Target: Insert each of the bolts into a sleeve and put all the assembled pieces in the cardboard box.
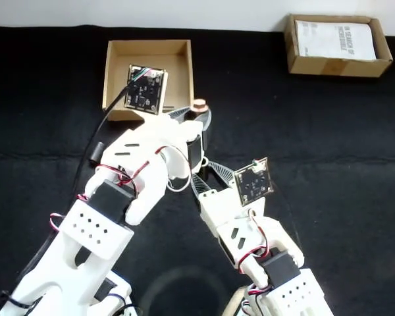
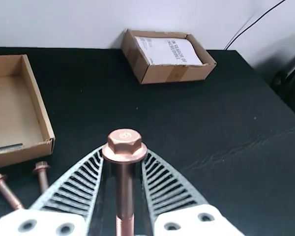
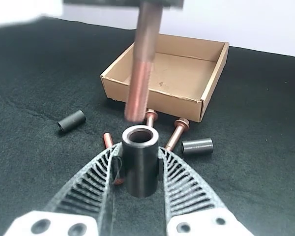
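My left gripper (image 2: 124, 153) is shut on a copper bolt (image 2: 124, 145), held head up; in the high view that gripper (image 1: 197, 113) sits just off the front right corner of the open cardboard box (image 1: 112, 72). Below it, my right gripper (image 3: 140, 148) is shut on an upright dark sleeve (image 3: 140, 162). The bolt's threaded shaft (image 3: 140, 73) hangs down with its tip just above and slightly behind the sleeve's opening. Three loose bolts (image 3: 177, 130) and two loose sleeves (image 3: 71, 121) (image 3: 196, 146) lie on the black cloth in front of the box (image 3: 162, 101).
A second cardboard box (image 1: 336, 64) holding a printed sheet stands at the far right back. The first box has a dark grey piece inside. One loose sleeve (image 1: 99, 150) lies left of the left arm. Black cloth covers the table.
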You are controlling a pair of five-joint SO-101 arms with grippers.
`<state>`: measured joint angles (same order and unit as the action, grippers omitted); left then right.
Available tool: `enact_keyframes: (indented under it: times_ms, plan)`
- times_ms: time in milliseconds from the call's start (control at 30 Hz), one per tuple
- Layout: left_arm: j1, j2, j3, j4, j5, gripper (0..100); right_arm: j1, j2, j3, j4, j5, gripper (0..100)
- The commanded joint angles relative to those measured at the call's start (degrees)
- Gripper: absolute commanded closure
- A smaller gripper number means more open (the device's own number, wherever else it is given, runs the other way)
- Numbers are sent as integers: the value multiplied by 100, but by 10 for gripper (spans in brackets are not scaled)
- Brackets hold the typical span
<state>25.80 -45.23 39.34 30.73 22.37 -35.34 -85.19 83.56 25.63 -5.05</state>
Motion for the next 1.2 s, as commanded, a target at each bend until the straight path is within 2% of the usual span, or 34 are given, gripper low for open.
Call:
enact_keyframes:
  times_ms: [0, 733, 967, 1167]
  plan:
    - [66, 13, -295, 35, 44, 991, -4, -136, -40, -119, -53, 991]
    - [374, 31, 295, 26, 44, 991, 277, -110, -40, -119, -53, 991]
    - [523, -13, 831, 44, 35, 991, 277, -127, 154, -136, -53, 991]
    - [1015, -13, 664, 791, 26, 987, 286, -119, 259, -303, -53, 991]
